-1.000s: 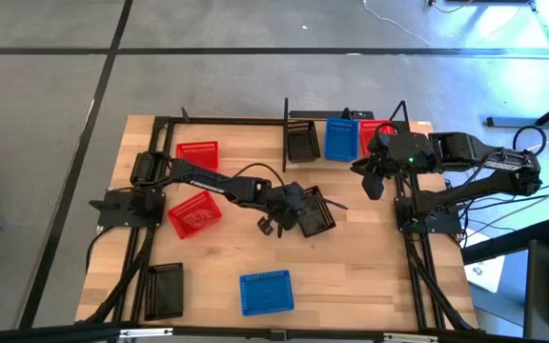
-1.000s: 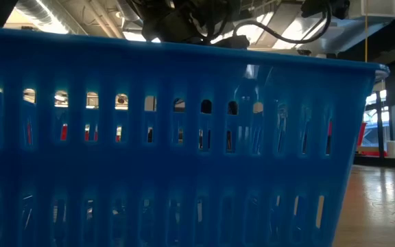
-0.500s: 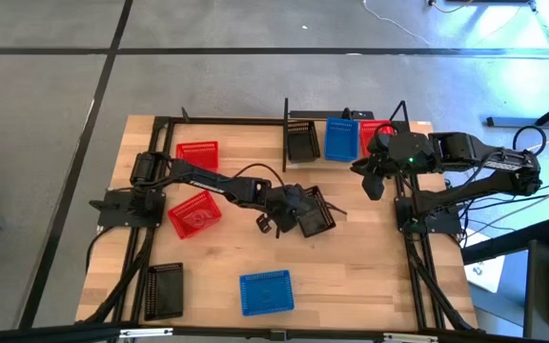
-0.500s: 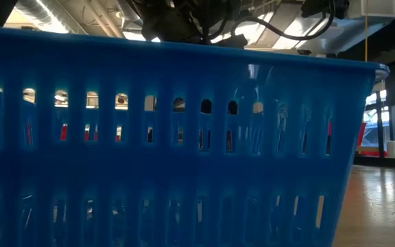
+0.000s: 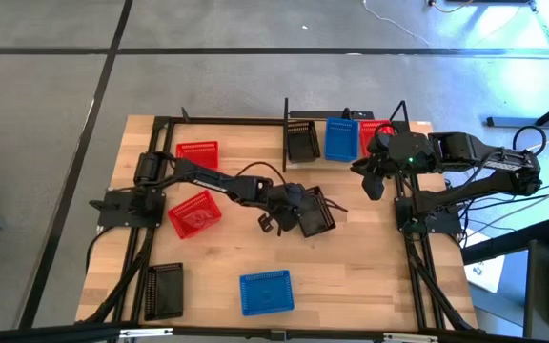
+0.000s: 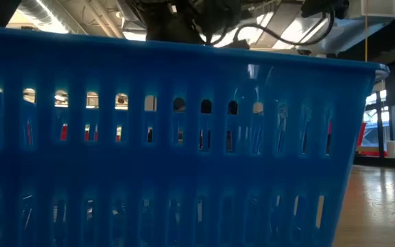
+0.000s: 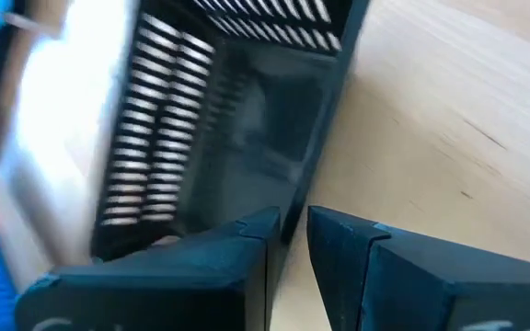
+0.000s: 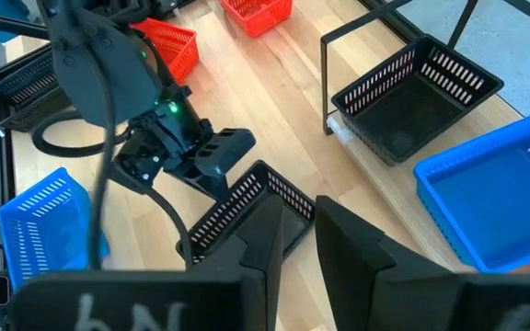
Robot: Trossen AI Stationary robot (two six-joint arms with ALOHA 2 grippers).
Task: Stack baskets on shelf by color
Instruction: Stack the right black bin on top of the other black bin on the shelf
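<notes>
In the middle of the high view, the left end effector (image 5: 276, 221) is at the wall of a black basket (image 5: 316, 213); in the left wrist view its two fingers (image 7: 247, 248) are slightly apart at the rim, and the black basket (image 7: 237, 110) extends away from them, tilted on the desk. The right end effector (image 5: 374, 181) hovers in the upper right of the frame, just beside the shelf (image 5: 346, 121), with its fingers a little apart and nothing between them. On the shelf stand a second black basket (image 5: 302, 141), a blue basket (image 5: 341, 139) and a red basket (image 5: 371, 136), side by side. On the wooden desk (image 5: 351, 276) two red baskets (image 5: 196, 153) (image 5: 194, 213) lie at the left, a third black basket (image 5: 165, 291) at the lower left, and a second blue basket (image 5: 266, 292) at the bottom center; this one fills almost the whole low view. Around the desk is a grey floor (image 5: 55, 114) with dark lines.
</notes>
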